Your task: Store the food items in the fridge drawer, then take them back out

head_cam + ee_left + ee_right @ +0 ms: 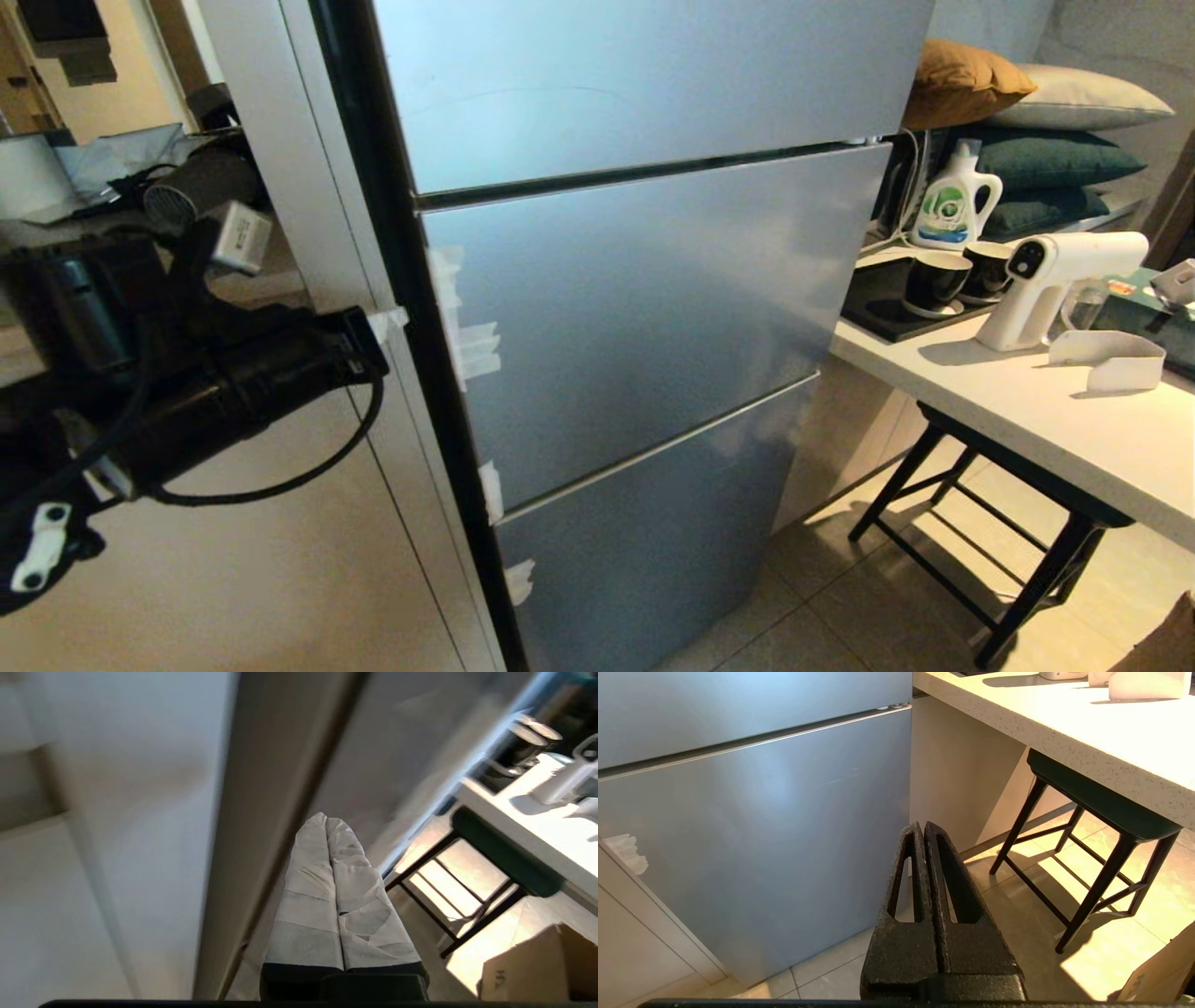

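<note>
A detergent bottle and black cups sit on the counter.

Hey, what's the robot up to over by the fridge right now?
The robot faces a closed silver fridge; no drawer is pulled out and no food is in sight. Its left gripper, fingers wrapped in white and pressed together, is raised at the fridge's left edge, beside the beige cabinet. The right gripper hangs shut and empty, low near the lower fridge panel and a black stool.
</note>
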